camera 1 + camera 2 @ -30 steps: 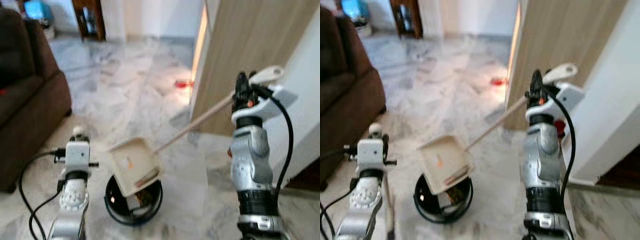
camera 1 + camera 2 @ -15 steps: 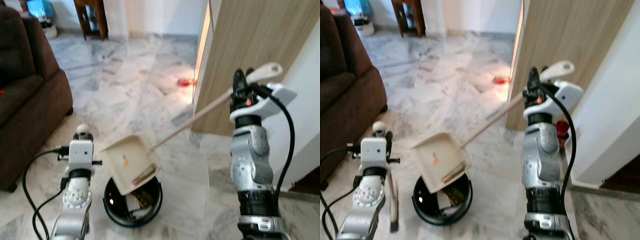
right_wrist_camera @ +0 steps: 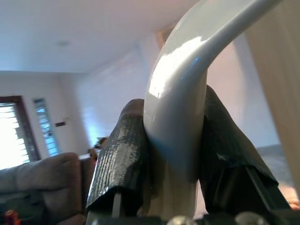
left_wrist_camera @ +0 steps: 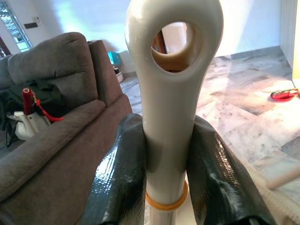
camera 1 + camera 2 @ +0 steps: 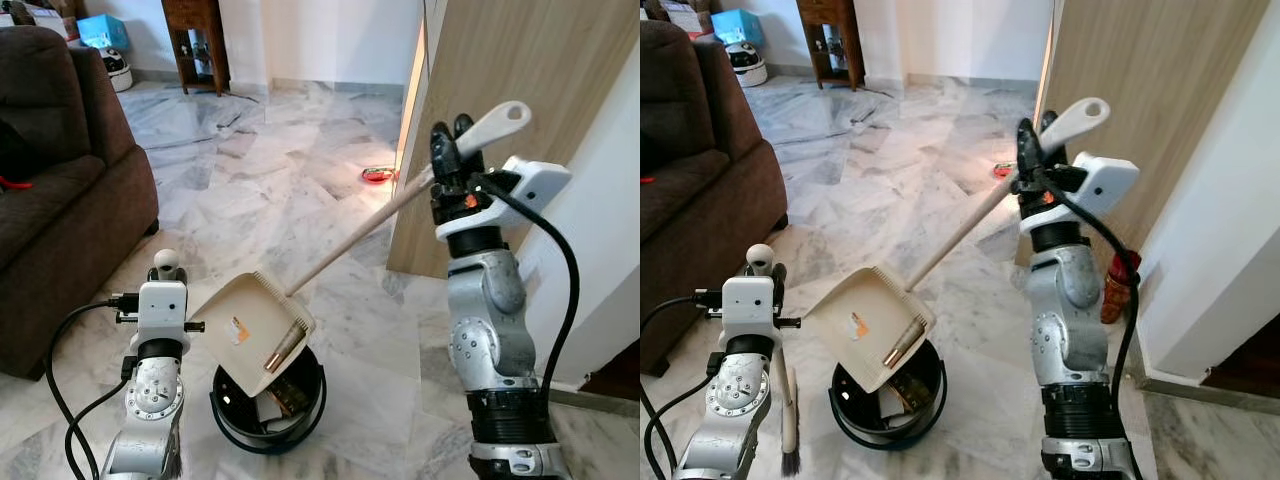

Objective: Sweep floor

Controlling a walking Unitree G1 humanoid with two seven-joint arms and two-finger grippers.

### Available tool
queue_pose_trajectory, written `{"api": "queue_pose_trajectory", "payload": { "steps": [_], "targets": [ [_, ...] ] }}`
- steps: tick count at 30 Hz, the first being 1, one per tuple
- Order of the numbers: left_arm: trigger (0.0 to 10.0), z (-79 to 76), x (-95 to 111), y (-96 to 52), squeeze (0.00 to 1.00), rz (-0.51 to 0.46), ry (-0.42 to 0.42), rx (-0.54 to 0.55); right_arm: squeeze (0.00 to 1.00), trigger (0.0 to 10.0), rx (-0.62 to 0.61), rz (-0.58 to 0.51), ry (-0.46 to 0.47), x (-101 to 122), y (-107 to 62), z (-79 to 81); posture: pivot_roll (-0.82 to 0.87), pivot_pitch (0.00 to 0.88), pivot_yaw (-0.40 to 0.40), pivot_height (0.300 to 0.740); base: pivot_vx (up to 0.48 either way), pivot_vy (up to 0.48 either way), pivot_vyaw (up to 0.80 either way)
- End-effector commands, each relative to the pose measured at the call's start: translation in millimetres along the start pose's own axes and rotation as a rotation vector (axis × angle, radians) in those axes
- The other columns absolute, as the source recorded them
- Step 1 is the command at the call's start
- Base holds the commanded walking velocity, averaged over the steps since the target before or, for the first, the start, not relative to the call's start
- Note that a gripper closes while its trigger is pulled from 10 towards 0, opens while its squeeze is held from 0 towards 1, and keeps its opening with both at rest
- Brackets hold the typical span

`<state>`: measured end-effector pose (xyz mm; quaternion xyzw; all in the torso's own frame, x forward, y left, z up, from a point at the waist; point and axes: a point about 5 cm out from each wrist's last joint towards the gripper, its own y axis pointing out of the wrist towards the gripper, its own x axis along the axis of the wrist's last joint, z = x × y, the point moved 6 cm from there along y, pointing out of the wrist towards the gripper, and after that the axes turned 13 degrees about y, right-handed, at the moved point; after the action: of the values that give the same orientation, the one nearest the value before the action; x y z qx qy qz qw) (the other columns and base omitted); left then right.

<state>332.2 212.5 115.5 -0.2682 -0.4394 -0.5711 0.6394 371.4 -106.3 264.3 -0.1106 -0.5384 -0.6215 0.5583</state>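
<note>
Two grippers working: right gripper [image 5: 448, 140] clamping cream long-handled plastic dustpan [image 5: 255, 325], handle running toward seven o'clock, pan tilting above round black bin [image 5: 268, 405]; left gripper [image 4: 164, 161] clasping cream-handled broom [image 5: 788, 415].

head pair downward, wrist cameras close

Your right gripper [image 5: 447, 152] is raised at chest height, forearm upright, fingers clamped on a handle [image 5: 497, 122]. Your left gripper [image 4: 164, 159] sits low with its forearm upright, fingers closed around a second handle [image 4: 172, 93].
</note>
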Motion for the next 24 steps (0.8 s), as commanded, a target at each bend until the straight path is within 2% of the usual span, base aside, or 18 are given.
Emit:
{"api": "queue_pose_trajectory", "payload": {
  "steps": [1,3,8,16,19,24],
  "targets": [
    [10.0,2.3,12,3.6,0.0,-0.052,-0.004,0.006,0.0,10.0,0.082,-0.102,-0.016,23,4.4,22.2,0.03,0.0,0.023,0.74,0.0,0.0,0.0],
    [10.0,2.2,12,3.8,0.0,-0.053,-0.004,0.006,0.0,10.0,0.136,-0.105,0.013,22,3.7,39.3,0.03,0.0,0.024,0.74,0.0,0.0,0.0],
    [10.0,1.0,13,4.0,0.0,-0.055,-0.005,0.001,0.0,10.0,0.167,-0.115,0.019,23,3.6,48.3,0.03,0.0,0.025,0.74,0.0,0.0,0.0],
    [10.0,0.4,13,4.1,0.0,-0.057,-0.004,-0.002,0.0,10.0,0.256,-0.138,-0.052,27,4.8,72.2,0.03,0.0,0.029,0.74,0.0,0.0,0.0],
    [10.0,0.1,13,4.2,0.0,-0.058,-0.003,-0.005,0.0,10.0,0.319,-0.15,-0.119,29,5.2,88.8,0.03,0.0,0.031,0.74,0.0,0.0,0.0],
    [10.0,-0.7,14,4.0,0.0,-0.059,-0.005,-0.009,0.0,10.0,0.353,-0.158,-0.14,29,5.0,98.1,0.03,0.0,0.031,0.74,0.0,0.0,0.0]
  ]
}}
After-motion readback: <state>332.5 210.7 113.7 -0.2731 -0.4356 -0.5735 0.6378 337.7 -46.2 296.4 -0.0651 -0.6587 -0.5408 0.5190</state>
